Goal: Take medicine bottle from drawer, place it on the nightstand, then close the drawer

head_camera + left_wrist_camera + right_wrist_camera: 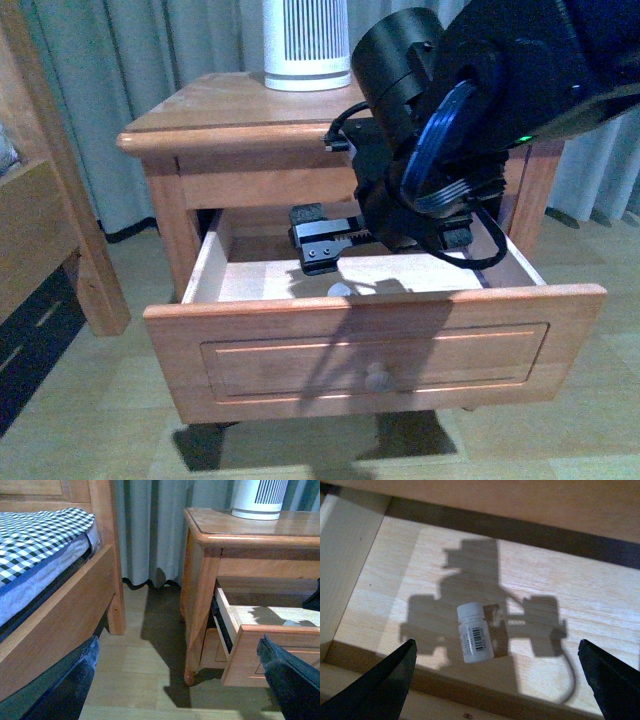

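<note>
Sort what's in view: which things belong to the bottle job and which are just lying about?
Job: medicine bottle in the open drawer; nightstand; right gripper, open over the drawer.
Just there: white ribbed appliance on the nightstand top; bed; curtain.

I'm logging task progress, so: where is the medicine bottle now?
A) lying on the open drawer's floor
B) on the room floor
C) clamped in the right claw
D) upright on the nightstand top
A: the medicine bottle lies on its side on the pale floor of the open drawer, with the right claw open above it, not touching.
</note>
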Robot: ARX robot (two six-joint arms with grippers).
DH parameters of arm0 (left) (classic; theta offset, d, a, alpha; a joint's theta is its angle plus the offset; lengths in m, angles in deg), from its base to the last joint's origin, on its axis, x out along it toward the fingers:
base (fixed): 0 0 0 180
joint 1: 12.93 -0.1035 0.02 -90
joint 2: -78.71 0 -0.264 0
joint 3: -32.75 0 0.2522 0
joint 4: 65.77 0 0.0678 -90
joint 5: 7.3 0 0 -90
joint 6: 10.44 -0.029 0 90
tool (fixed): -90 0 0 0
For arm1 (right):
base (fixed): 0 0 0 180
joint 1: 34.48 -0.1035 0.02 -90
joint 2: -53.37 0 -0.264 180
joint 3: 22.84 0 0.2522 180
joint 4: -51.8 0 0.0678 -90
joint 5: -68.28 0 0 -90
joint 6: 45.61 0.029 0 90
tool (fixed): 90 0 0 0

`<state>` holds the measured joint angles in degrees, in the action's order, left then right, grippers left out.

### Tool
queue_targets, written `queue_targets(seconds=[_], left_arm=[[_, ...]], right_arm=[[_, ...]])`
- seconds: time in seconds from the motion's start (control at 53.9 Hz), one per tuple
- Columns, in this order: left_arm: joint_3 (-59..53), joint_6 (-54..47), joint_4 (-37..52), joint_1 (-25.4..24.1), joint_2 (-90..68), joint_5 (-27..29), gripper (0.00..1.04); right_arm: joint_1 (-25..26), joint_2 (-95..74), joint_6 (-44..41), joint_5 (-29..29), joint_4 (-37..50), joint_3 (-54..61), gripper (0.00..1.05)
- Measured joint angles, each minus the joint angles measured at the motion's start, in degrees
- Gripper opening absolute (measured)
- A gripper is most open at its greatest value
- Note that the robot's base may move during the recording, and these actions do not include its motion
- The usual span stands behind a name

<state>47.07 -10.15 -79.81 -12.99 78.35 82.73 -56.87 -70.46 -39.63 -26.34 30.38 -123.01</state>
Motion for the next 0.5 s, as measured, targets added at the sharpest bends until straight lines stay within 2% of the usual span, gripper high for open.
queue_targets(seconds=[0.501], left_arm=[[0.00,0.00,0.00,0.00,0.00,0.00,0.98]], right_arm=[[-1.46,-13.86,0.00,-0.15,-5.66,-12.13,0.98]])
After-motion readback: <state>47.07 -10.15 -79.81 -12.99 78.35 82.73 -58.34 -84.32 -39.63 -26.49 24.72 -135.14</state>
